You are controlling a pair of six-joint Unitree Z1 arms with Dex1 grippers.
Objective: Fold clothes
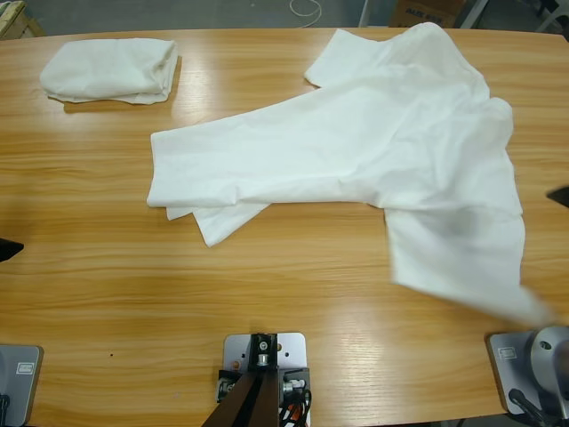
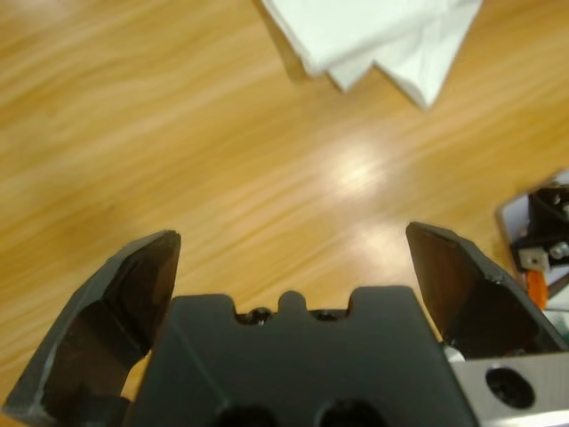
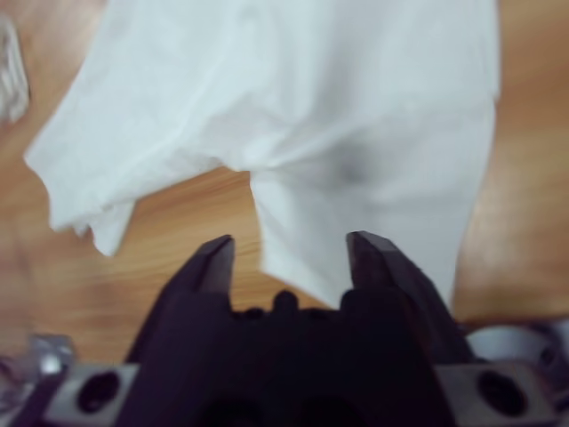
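Observation:
A large white T-shirt (image 1: 373, 151) lies crumpled and partly spread across the middle and right of the table. Its lower right corner (image 1: 524, 302) is blurred and reaches toward my right arm's silver elbow (image 1: 553, 360). In the right wrist view my right gripper (image 3: 293, 253) hovers over this shirt (image 3: 302, 116), jaws apart, with white fabric showing between and behind them. A second white T-shirt (image 1: 107, 69) sits folded at the far left corner. My left gripper (image 2: 293, 258) stands wide open over bare wood, well short of the shirt's pointed corners (image 2: 373, 36).
Bare wooden table (image 1: 178, 320) stretches along the front and left. The table's far edge runs just behind both shirts. A cardboard box (image 1: 427, 11) stands on the floor beyond it.

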